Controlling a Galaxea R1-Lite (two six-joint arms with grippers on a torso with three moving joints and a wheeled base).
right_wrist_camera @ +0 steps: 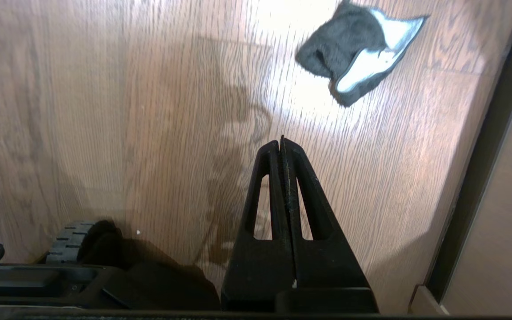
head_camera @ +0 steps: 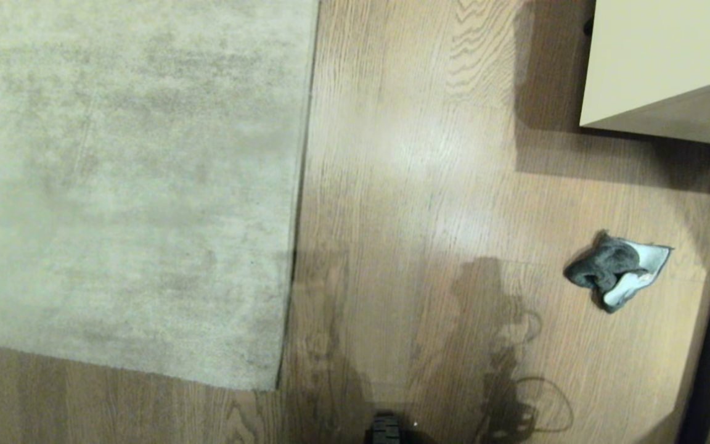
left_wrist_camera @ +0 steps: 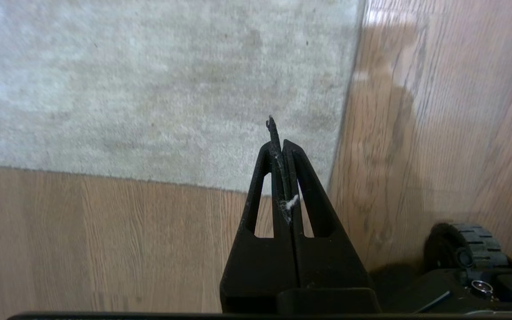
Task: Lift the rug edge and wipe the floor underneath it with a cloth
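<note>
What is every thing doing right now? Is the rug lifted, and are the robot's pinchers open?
rug edge: flat on the floor, not lifted.
cloth: crumpled on the floor, untouched.
left gripper: shut, empty, above the rug corner.
right gripper: shut, empty, short of the cloth.

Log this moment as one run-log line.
rug edge flat | cloth on floor, untouched | left tool shut, empty | right tool shut, empty

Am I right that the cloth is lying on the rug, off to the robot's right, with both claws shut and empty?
Not quite. The cloth lies on the bare wooden floor, apart from the rug, as the head view shows. It is on the robot's right, and the left claw and right claw are shut and empty.
</note>
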